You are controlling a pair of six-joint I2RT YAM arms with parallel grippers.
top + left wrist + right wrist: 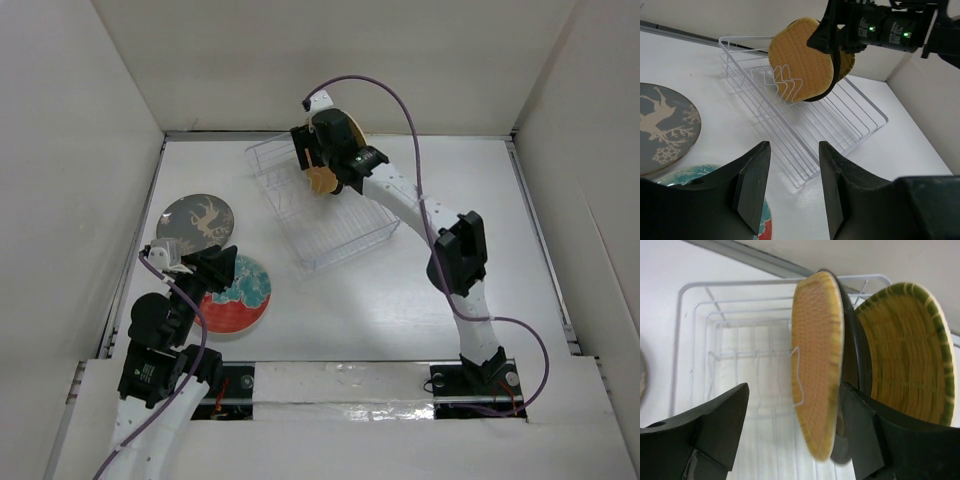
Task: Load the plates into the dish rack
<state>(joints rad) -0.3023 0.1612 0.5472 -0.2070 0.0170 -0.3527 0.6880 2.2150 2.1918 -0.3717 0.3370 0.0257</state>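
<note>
The clear dish rack (335, 230) lies at the table's far middle. At its far end a tan rounded-square plate (817, 365) stands on edge among the tines. Behind it stand a dark-rimmed plate (852, 340) and a tan woven round plate (905, 355). My right gripper (795, 386) is open and straddles the square plate, which sits close to its right finger. A grey plate with a pale deer (195, 222) and a red-and-teal plate (240, 295) lie flat at the near left. My left gripper (794, 150) hovers open over the red-and-teal plate, with nothing between its fingers.
White walls close the table in on the left, back and right. The right arm (455, 255) reaches diagonally from its base at the near right to the rack, with a purple cable (400, 110) looping above it. The near half of the rack (855, 115) holds no plates.
</note>
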